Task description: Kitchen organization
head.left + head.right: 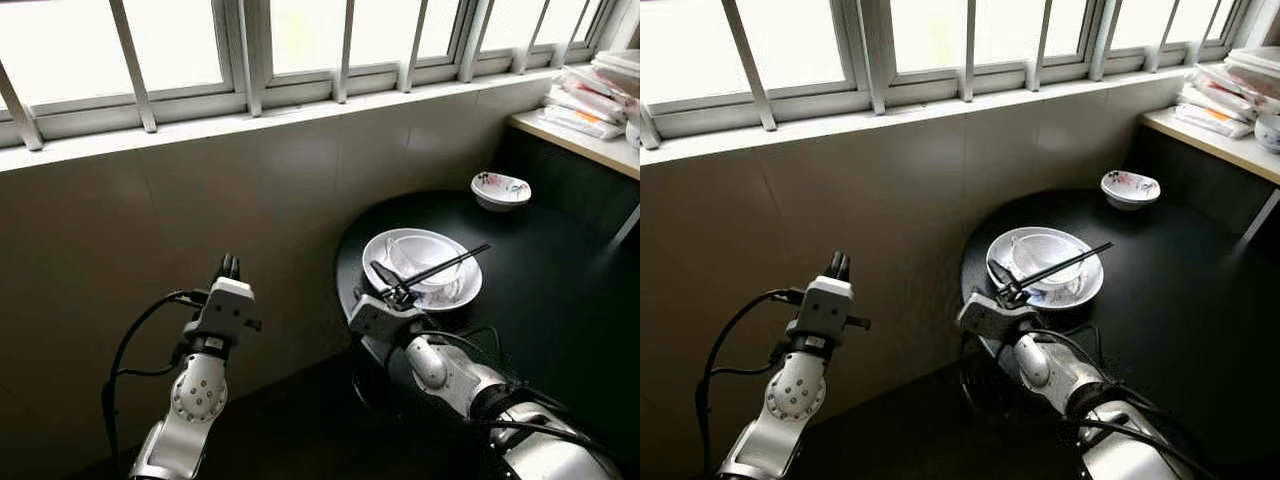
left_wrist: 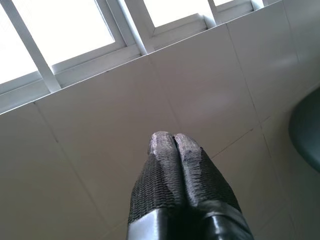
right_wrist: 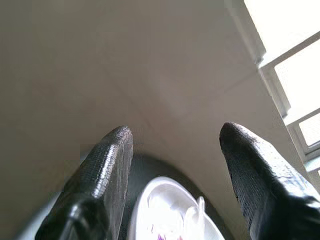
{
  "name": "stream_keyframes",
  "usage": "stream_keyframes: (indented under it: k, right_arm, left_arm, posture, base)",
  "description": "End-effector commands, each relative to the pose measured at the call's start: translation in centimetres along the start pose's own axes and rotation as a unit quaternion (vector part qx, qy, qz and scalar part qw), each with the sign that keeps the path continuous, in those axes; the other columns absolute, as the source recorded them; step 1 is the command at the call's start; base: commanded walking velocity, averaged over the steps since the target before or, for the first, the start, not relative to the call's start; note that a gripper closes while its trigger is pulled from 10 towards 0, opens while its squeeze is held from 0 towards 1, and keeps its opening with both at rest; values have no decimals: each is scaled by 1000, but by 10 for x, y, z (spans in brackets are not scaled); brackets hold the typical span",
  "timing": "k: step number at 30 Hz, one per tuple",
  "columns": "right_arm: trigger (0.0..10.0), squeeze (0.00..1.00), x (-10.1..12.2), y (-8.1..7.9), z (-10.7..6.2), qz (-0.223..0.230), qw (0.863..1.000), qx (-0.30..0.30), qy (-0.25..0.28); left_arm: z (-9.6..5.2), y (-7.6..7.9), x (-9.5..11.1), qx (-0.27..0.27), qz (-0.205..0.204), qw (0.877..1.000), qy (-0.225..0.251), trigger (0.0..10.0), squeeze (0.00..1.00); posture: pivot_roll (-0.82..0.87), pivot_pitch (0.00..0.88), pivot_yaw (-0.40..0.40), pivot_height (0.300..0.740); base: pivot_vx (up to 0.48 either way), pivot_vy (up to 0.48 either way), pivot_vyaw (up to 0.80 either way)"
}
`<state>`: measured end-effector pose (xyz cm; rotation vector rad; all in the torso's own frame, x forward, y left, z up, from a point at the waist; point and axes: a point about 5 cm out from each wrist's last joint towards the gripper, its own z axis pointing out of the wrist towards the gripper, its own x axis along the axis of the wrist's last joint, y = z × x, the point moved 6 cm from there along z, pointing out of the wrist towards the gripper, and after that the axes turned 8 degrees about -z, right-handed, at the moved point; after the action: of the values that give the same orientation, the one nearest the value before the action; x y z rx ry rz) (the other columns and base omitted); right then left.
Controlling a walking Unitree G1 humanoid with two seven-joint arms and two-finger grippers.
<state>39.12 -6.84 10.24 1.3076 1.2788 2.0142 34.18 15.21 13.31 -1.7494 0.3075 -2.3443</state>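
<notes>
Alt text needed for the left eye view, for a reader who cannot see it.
The right gripper, fingers open, reaches the near rim of a white plate holding a bowl and black chopsticks on a round black table. The left gripper, fingers shut, is raised toward a tiled wall under barred windows.

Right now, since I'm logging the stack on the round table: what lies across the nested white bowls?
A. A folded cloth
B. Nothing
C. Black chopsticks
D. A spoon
C: black chopsticks rest across the white bowls, near the right gripper, its fingers apart.
</notes>
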Motion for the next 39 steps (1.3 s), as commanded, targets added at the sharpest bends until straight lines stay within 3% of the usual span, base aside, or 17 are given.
stream_keyframes:
  k: [1,2,3,6,7,10,13,17,21,25,27,31,39]
  right_arm:
    - [10000,855,4,2,1,83,996,-12,-4]
    - [10000,573,3,3,1,133,991,-21,-15]
    - [10000,0,3,3,1,149,988,-23,-17]
    - [10000,0,6,4,-1,186,982,-27,-12]
    - [10000,0,7,4,-2,227,973,-32,-13]
    - [10000,0,15,1,-4,254,967,-24,2]
    - [10000,0,27,-6,-7,258,966,1,25]
    - [10000,0,27,-12,-10,223,974,26,25]
    - [10000,0,21,-9,-10,267,964,18,5]
    - [10000,0,17,-4,-9,280,960,11,-6]
    - [10000,0,17,-4,-9,279,960,13,-7]
    - [10000,0,27,-12,-11,221,974,47,18]
    - [10000,0,17,-3,-8,252,967,22,-8]
  left_arm:
    - [-2,0,-7,4,-8,1000,-15,10000,0]
    - [-2,0,-8,5,-9,1000,-19,10000,0]
    - [-2,0,-9,6,-11,1000,-21,10000,0]
    - [-2,-1,-10,7,-12,1000,-23,10000,0]
    - [-3,-2,-12,7,-13,999,-28,10000,0]
    - [-3,-4,-13,10,-18,999,-31,10000,0]
    - [-3,-2,-13,7,-16,999,-29,10000,0]
    - [-1,2,-10,2,-6,1000,-21,10000,0]
    - [-1,4,-9,-1,-7,1000,-18,10000,0]
    - [-1,4,-10,-4,0,1000,-18,10000,0]
    - [-1,3,-10,-3,-2,1000,-18,10000,0]
    - [0,2,-9,2,-7,1000,-15,10000,0]
    - [2,2,-7,4,-8,1000,-11,10000,0]
  posture:
    - [-26,0,-21,740]
    - [-26,0,-21,740]
    - [-26,0,-22,740]
    - [-28,0,-22,740]
    - [-30,0,-21,740]
    - [-36,0,-19,740]
    - [-42,0,-17,740]
    - [-42,0,-17,740]
    - [-40,0,-19,740]
    - [-41,0,-22,740]
    - [-41,0,-23,740]
    - [-41,0,-26,740]
    - [-41,0,-28,740]
  base:
    - [0,0,0]
    - [0,0,0]
    - [0,0,0]
    - [0,0,0]
    - [0,375,0]
    - [0,250,0]
    - [0,0,0]
    - [0,142,200]
    - [0,0,800]
    - [0,0,400]
    - [0,0,0]
    - [0,0,400]
    - [273,0,431]
